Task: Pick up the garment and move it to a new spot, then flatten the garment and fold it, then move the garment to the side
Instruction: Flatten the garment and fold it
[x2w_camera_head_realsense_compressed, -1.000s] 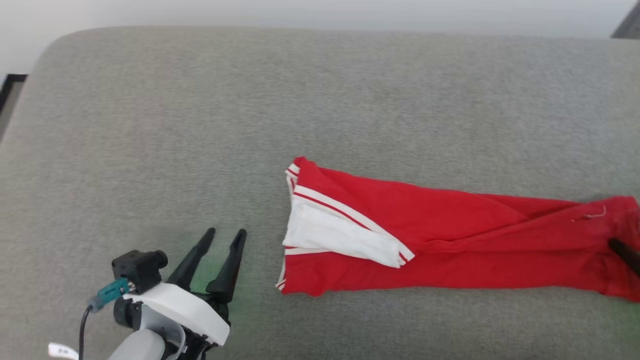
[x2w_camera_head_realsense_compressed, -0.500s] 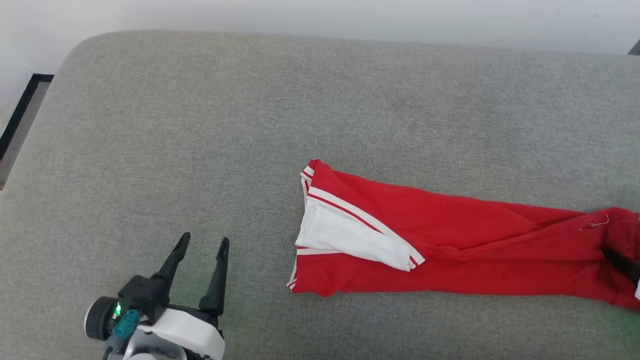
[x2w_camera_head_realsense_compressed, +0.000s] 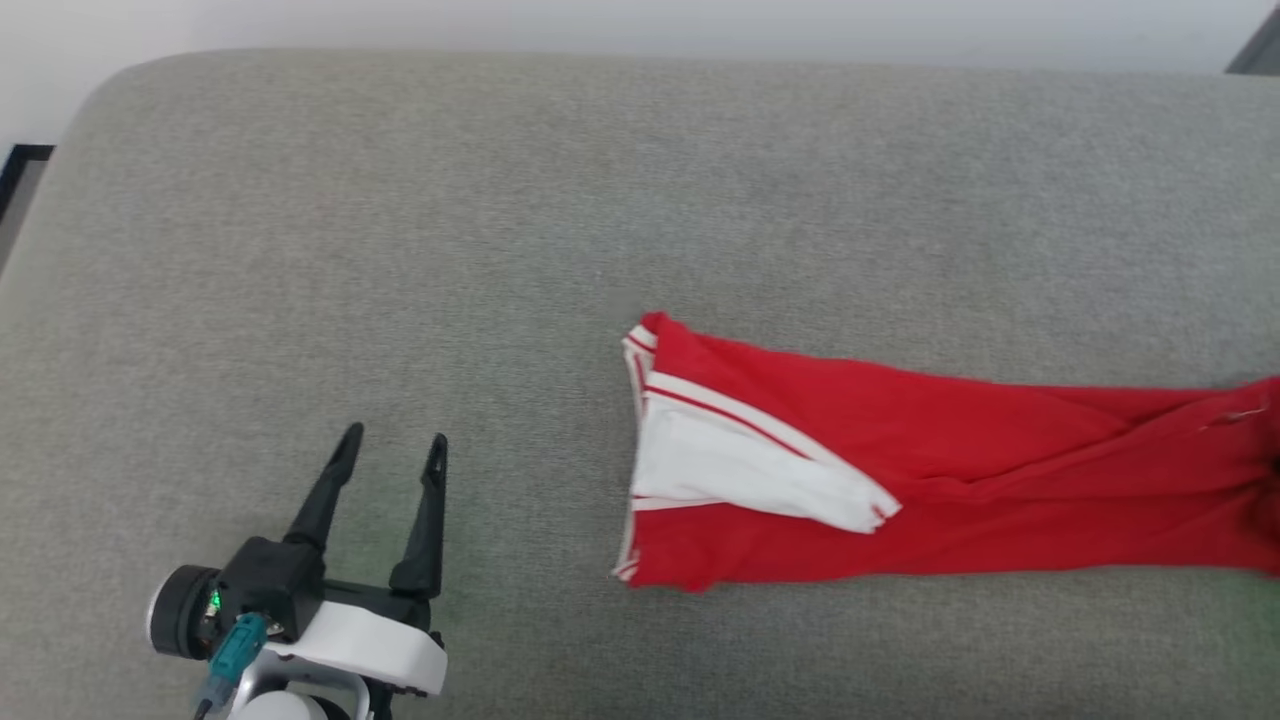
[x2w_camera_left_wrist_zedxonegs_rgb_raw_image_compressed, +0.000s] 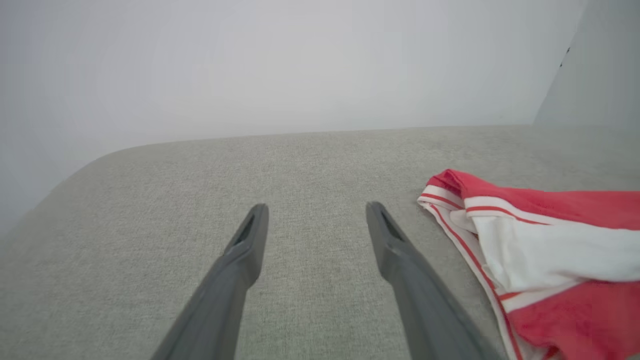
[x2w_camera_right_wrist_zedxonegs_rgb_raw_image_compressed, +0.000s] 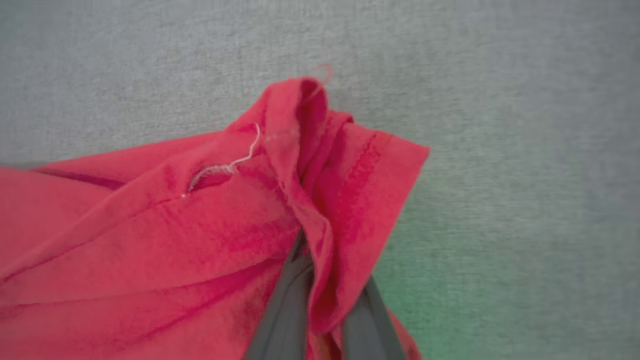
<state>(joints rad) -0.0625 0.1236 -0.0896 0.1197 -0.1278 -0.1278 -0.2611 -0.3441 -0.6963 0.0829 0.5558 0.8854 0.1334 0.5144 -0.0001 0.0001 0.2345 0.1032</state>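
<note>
**A:** Where's the garment (x2w_camera_head_realsense_compressed: 950, 480)?

**B:** It lies flat on the grey upholstered cushion (x2w_camera_head_realsense_compressed: 400, 200). In the head view it is a long red band running from just right of centre out to the 3 o'clock edge. Its white sleeve end (x2w_camera_head_realsense_compressed: 740, 470) is folded across the end that faces 9 o'clock, and thin white stripes border that sleeve.

**A:** And the left gripper (x2w_camera_head_realsense_compressed: 395, 435)?

**B:** It is down at about 7 o'clock in the head view. Its dark fingers point toward 12 o'clock and its jaws are spread wide with nothing between them. The striped end of the shirt sits off at its 3 o'clock, apart from it, with bare cushion in between. In the left wrist view the same striped hem is at 3 to 4 o'clock, near the right-hand finger but not touching it.

**A:** What about the right gripper (x2w_camera_right_wrist_zedxonegs_rgb_raw_image_compressed: 327, 300)?

**B:** In the right wrist view its two fingers rise from 6 o'clock with a ridge of red cloth pinched between them, so the jaws are clamped on the shirt's far end. That fabric bunches up toward 12 o'clock. A loose pale thread (x2w_camera_right_wrist_zedxonegs_rgb_raw_image_compressed: 225, 167) trails across it at about 10 o'clock. The fingertips themselves are hidden under the folds.

**A:** Anything around it?

**B:** Grey cushion weave, with a faint green tint at 4 o'clock beside the fingers.
</note>
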